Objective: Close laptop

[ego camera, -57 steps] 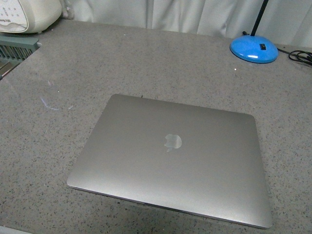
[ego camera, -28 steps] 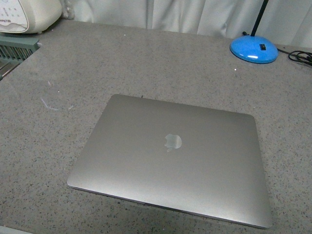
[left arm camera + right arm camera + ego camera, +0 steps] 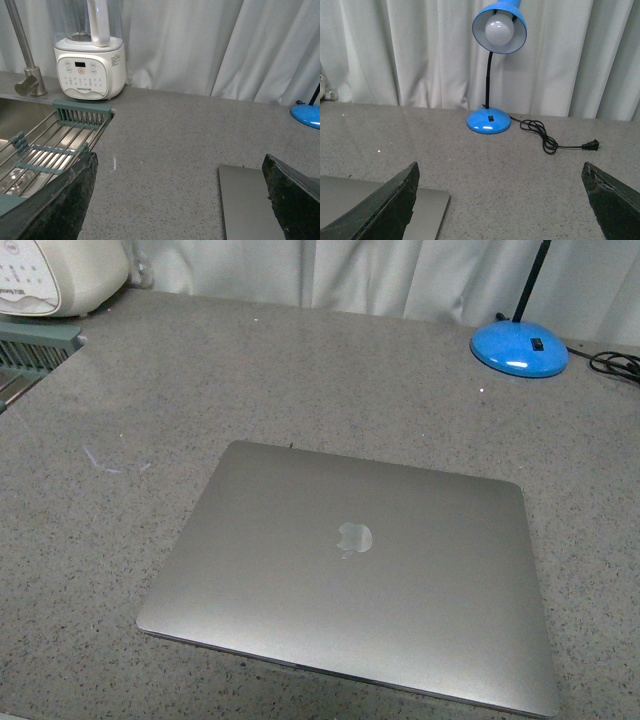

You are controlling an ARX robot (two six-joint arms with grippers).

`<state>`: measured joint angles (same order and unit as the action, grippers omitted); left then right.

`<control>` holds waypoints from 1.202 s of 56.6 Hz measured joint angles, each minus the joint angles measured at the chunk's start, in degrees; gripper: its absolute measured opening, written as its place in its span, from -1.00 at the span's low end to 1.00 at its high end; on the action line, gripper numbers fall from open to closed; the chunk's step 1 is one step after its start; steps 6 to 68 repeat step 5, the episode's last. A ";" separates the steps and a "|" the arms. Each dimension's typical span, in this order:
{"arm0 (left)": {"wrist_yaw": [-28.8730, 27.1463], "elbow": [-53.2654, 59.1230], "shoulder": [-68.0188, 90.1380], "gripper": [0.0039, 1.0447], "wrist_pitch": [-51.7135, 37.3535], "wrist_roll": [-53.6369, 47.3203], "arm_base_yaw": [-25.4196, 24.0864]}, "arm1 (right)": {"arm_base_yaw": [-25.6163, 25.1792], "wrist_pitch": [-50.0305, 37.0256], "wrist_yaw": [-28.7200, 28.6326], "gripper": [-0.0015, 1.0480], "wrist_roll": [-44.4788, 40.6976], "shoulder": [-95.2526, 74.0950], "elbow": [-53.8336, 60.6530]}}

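The laptop [image 3: 350,575] lies shut and flat on the grey speckled counter, its silver lid up with the apple logo in the middle. Neither arm shows in the front view. In the left wrist view my left gripper [image 3: 182,200] is open and empty above bare counter, with a corner of the laptop [image 3: 245,202] beside one finger. In the right wrist view my right gripper [image 3: 502,200] is open and empty above the counter, with a corner of the laptop [image 3: 427,212] next to one finger.
A blue desk lamp [image 3: 520,345] stands at the back right, its black cord and plug [image 3: 552,142] trailing on the counter. A white blender [image 3: 90,60] stands at the back left beside a sink with a green-edged rack [image 3: 55,150] and a tap [image 3: 22,55]. White curtains hang behind.
The front view has shifted slightly, so everything sits a little lower in the picture. The laptop stays shut and has not moved on the counter.
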<state>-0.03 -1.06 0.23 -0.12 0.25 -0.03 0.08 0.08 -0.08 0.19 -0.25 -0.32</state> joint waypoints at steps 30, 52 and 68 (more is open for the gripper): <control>0.02 0.00 0.00 0.88 0.00 0.00 0.00 | 0.00 0.00 0.00 0.82 0.00 0.00 0.00; 0.02 0.00 0.00 0.88 0.00 0.00 0.00 | 0.00 0.00 0.00 0.82 0.00 0.00 0.00; 0.02 0.00 0.00 0.88 0.00 0.00 0.00 | 0.00 0.00 0.00 0.82 0.00 0.00 0.00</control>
